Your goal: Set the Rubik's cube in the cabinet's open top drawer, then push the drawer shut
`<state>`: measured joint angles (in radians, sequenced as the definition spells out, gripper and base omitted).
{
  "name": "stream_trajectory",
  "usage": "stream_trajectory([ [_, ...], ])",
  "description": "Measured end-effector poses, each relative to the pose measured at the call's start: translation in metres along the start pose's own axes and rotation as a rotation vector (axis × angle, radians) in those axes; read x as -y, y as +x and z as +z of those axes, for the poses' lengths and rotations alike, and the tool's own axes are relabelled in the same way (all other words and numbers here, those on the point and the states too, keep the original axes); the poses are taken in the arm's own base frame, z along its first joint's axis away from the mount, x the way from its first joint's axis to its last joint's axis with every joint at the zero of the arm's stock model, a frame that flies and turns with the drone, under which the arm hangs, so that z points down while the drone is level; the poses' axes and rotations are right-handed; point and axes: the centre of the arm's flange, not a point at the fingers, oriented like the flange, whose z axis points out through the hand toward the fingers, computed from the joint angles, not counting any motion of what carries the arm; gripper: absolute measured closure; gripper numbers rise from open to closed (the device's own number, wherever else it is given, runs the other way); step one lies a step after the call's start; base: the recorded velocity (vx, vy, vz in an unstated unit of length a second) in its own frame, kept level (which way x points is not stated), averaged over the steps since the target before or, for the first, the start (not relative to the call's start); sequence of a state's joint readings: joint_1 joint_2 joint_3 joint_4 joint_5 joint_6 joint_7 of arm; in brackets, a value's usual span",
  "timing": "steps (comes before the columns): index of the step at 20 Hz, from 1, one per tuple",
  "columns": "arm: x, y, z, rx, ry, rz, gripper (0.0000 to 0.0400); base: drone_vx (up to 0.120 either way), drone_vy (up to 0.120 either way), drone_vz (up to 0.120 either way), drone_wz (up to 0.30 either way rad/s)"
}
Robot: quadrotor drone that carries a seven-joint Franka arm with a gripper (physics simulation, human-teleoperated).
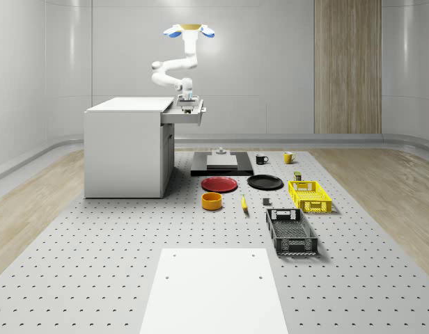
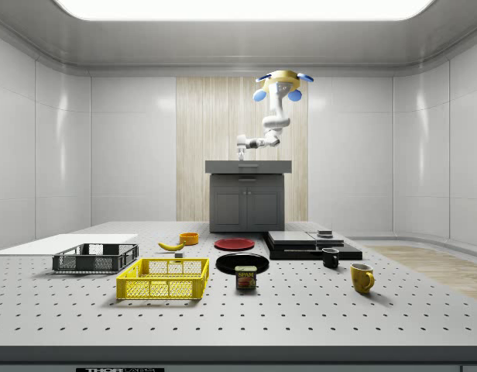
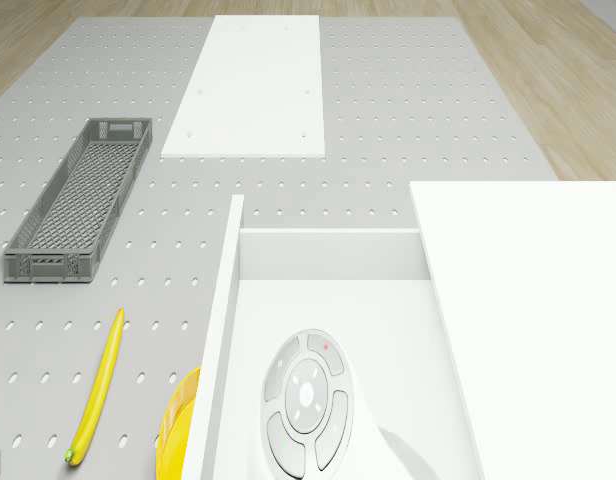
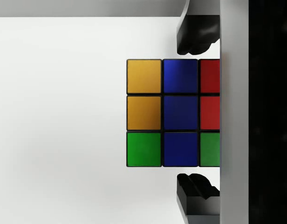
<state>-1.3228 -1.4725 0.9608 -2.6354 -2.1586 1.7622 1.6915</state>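
Two fingertips (image 4: pixel 195 39) visible in wrist view, one at each side of the Rubik's cube (image 4: pixel 174 112), each standing just clear of its face with a sliver of white floor between: spread, not clamped. Cube lying flat on the floor of the open top drawer (image 1: pixel 189 115), clear of the nearest drawer wall (image 4: pixel 233 112) in view; white floor shows between. Nine top stickers seen square-on, so wrist pointing straight down over it.

Drone (image 1: pixel 189 30) hovering high above the pulled-out drawer, beside the cabinet (image 1: pixel 127 146), near its top edge. Arm folded down in an S so the gripper (image 1: pixel 186 99) reaches into the drawer while rotors stay well above the cabinet top. Drone view: wrist housing (image 3: pixel 308 400) inside the drawer's white walls, cabinet top alongside.

Judged: placement half done, cube delivered; drawer not yet pushed. Next likely need: lift clear of the walls, then reposition to the drawer front (image 1: pixel 200 113) for the push.

Gap between cube and wall leaves room for the finger on that side when rising.

Elsewhere on the floor, well apart: banana (image 3: pixel 96 388), grey crate (image 3: pixel 80 200), yellow crate (image 1: pixel 309 195), red plate (image 1: pixel 220 184).
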Motion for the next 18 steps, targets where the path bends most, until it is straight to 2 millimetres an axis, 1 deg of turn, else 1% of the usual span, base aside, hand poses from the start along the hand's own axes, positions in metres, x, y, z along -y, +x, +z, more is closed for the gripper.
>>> stream_trajectory([
  [2, 0.000, 0.000, -0.006, 0.000, 0.000, 0.000, 0.0011, 0.000, 0.000, 0.020, 0.000],
  [4, 0.000, 0.000, -0.012, 0.000, 0.000, 0.000, 0.0007, 0.000, 0.020, 0.120, 0.000],
  [8, 0.000, 0.000, -0.020, 0.000, 0.000, 0.000, 0.0002, -0.120, 0.120, 0.120, 0.000],
  [14, 0.000, 0.000, -0.024, 0.000, 0.000, 0.000, 0.0001, -0.120, 0.120, 0.120, 0.000],
  [18, 0.000, 0.000, -0.025, 0.000, 0.000, 0.000, 0.0000, -0.010, 0.120, 0.000, 0.000],
])
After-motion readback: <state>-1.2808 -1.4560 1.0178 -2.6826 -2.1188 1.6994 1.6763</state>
